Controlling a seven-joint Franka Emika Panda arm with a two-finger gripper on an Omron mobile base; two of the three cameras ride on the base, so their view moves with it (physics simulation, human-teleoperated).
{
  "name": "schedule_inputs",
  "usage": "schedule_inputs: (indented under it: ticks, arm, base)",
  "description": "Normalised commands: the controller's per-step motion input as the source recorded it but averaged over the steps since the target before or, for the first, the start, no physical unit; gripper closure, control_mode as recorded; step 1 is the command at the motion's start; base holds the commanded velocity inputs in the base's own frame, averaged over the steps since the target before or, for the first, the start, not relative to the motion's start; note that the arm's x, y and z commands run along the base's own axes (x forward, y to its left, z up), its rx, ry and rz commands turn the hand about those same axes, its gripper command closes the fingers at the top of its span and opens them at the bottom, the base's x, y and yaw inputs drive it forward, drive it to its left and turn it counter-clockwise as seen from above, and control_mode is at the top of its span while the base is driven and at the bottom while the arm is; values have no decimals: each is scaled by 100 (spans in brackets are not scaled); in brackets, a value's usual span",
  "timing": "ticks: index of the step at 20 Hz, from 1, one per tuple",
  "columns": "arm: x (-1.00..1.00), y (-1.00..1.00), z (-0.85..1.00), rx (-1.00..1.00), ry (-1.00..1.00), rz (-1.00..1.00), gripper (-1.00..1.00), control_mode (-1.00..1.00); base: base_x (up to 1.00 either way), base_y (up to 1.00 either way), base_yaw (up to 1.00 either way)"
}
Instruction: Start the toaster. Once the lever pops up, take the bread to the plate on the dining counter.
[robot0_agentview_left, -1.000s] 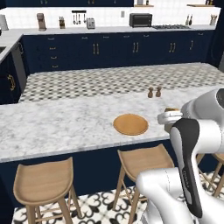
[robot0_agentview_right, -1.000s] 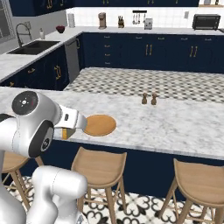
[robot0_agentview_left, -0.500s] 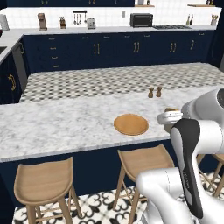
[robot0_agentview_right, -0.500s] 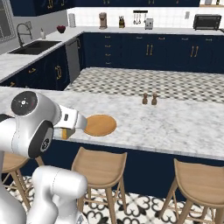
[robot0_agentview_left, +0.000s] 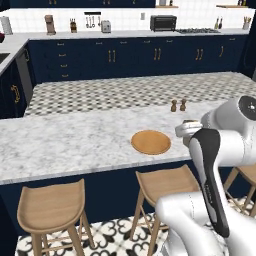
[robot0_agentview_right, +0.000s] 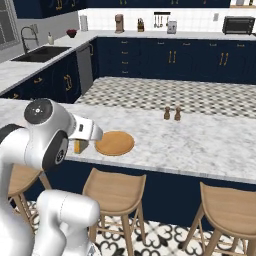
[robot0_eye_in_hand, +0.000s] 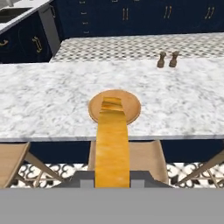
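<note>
The hand (robot0_eye_in_hand: 112, 177) is clenched on the bread (robot0_eye_in_hand: 112, 144), gripping the slice by its crust edge at the bottom centre of the hand view, so that the golden slice stretches up the middle of the frame and its far end overlaps the near part of the plate (robot0_eye_in_hand: 114, 106). In the right base view the bread (robot0_agentview_right: 79, 146) shows as a small golden corner just left of the plate (robot0_agentview_right: 115, 143), in the left middle of the frame, above the front edge of the marble worktop (robot0_agentview_right: 200, 145).

The toaster (robot0_agentview_left: 105, 26) stands far off on the back worktop at the top of the left base view, so the toasting part looks done. Judging by this, the carry is almost over. What remains is to bring the slice fully over the plate, lower it flat and let go.
</note>
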Motion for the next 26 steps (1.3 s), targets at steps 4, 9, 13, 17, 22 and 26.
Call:
schedule_inputs:
  ticks: [4, 9, 13, 17, 22, 26]
  arm:
    - [96, 0, -17, 17, 3, 9, 100, -100]
    - [100, 4, -40, 24, 17, 4, 100, -100]
    - [96, 29, -72, 1, 5, 0, 100, -100]
    - [74, 25, -64, -1, 0, 0, 100, -100]
    - [48, 0, -53, 0, -1, 0, 100, -100]
    - [55, 0, -30, 0, -3, 2, 100, -100]
  base:
    - [0, 0, 0]
    - [0, 0, 0]
    - [0, 0, 0]
    - [0, 0, 0]
    - [0, 0, 0]
    - [0, 0, 0]
